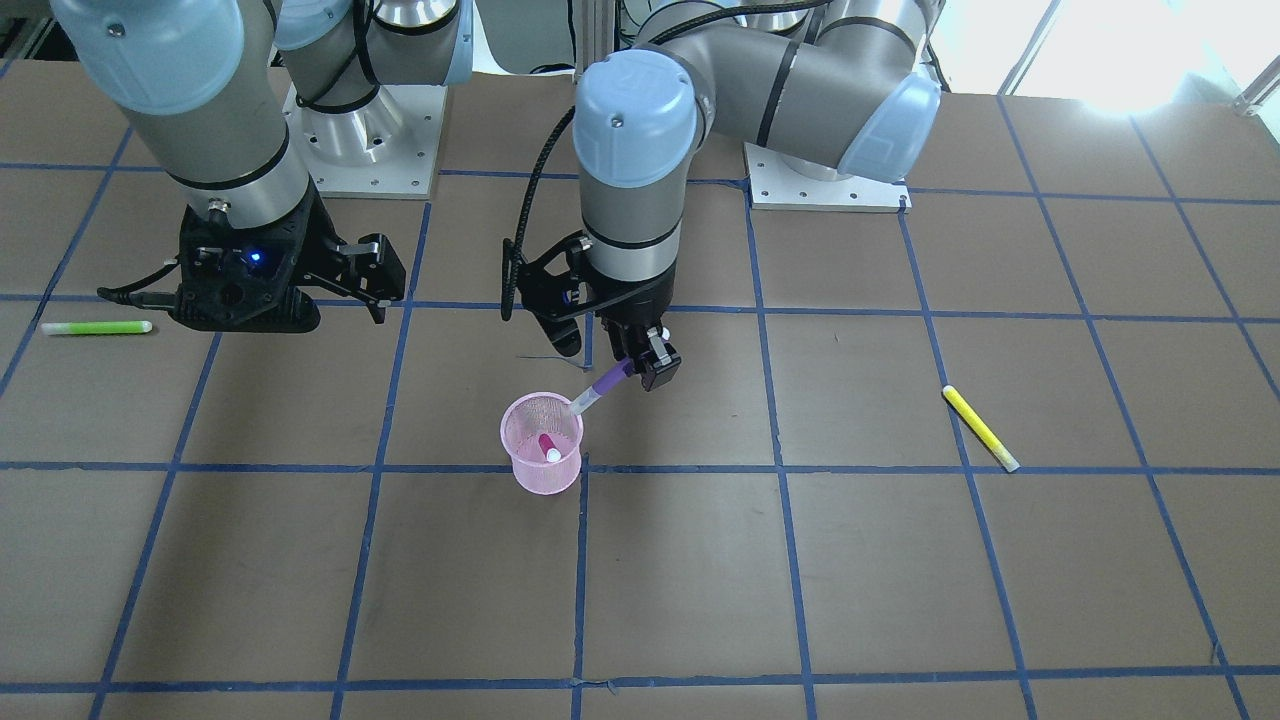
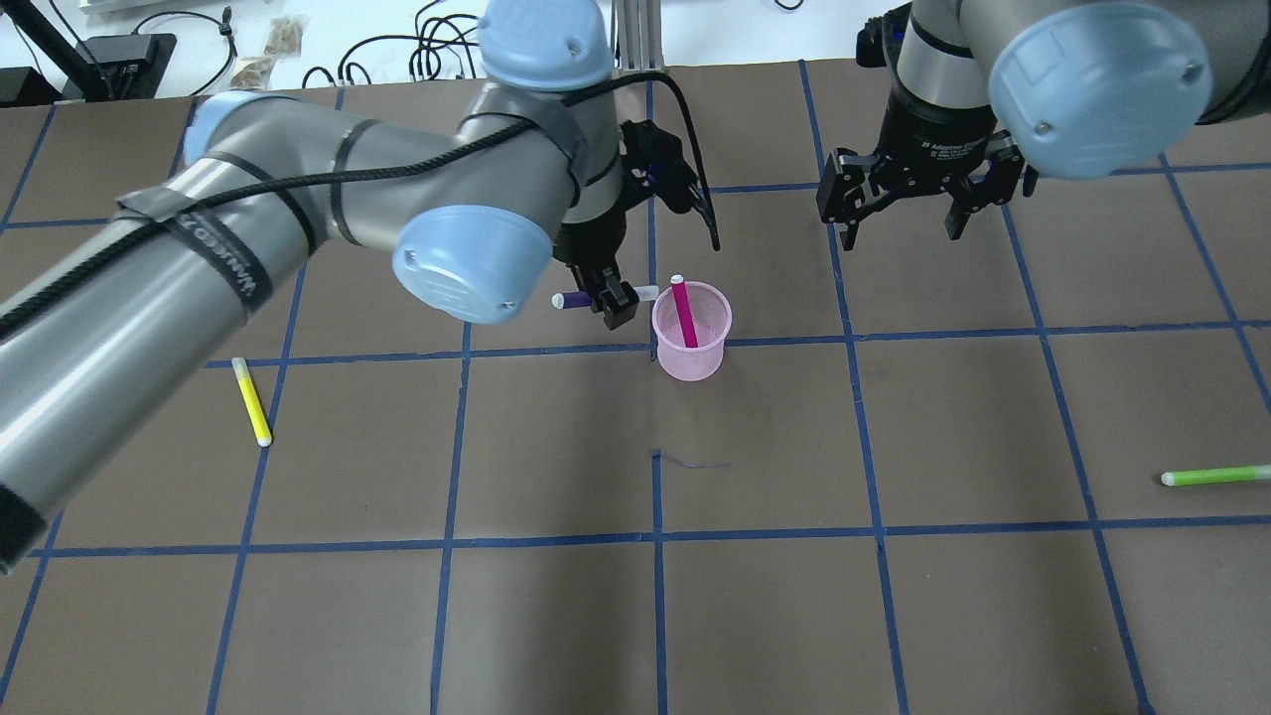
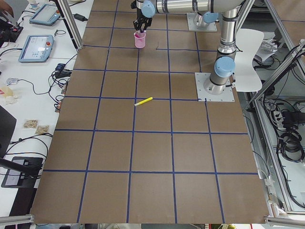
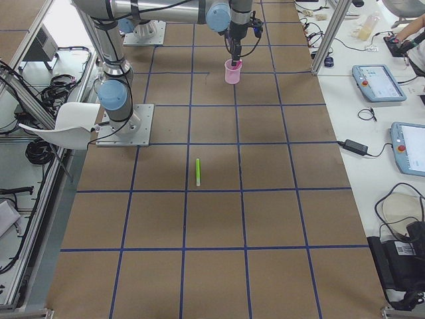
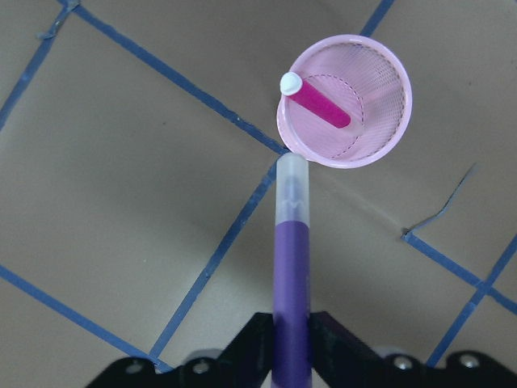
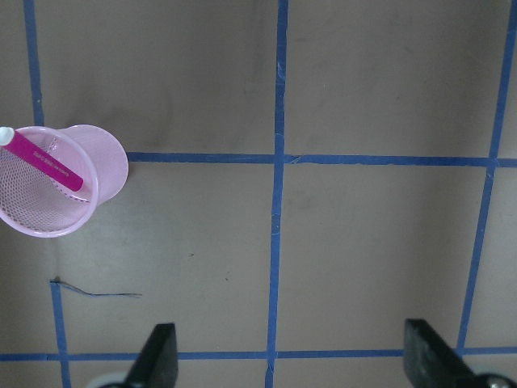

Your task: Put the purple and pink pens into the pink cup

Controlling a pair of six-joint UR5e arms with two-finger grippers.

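L tool grips purple pen, tip at pink cup rim; R tool spread wide, empty.

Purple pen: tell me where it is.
In the front-facing view's centre, the left claw holds the purple pen tilted, its clear cap at the pink cup's rim.

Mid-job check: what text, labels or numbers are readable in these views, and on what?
"UNIVERS...", white letters on the black band of the left arm; the rest is not legible.
White print on the wrist collar above the right claw: too blurred to read.
Fine print on the pink pen: too small to read.
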